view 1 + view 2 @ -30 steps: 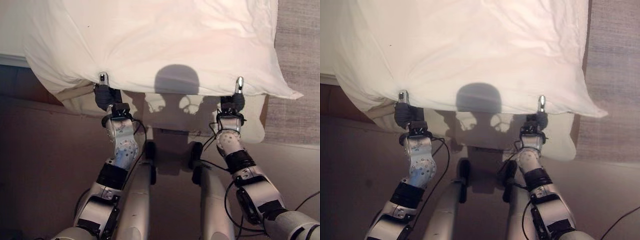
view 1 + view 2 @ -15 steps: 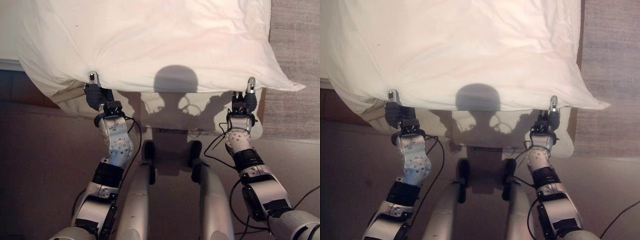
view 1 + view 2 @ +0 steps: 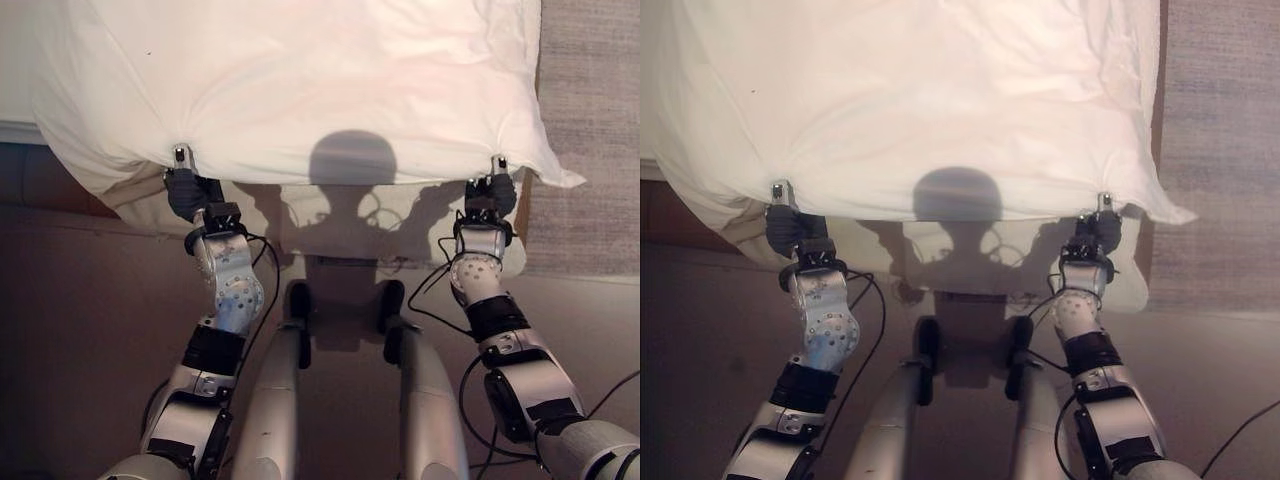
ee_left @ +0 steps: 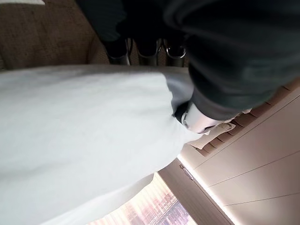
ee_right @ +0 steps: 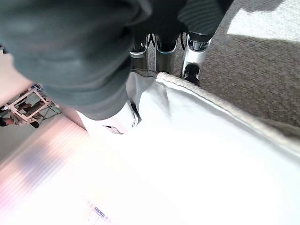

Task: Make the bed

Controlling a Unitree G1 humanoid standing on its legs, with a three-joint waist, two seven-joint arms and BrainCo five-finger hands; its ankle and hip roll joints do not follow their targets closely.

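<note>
White duvet [image 3: 320,90] lifted over the bed, its near hem pinched by left hand [image 3: 185,185] and right hand [image 3: 497,190] (fingers curled into cloth). Risk: uneven pulling could slip either corner free, leaving the duvet skewed.

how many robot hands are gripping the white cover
2. The left hand pinches the white fabric cover at its near-left edge; the right hand pinches it near the near-right corner.
</note>
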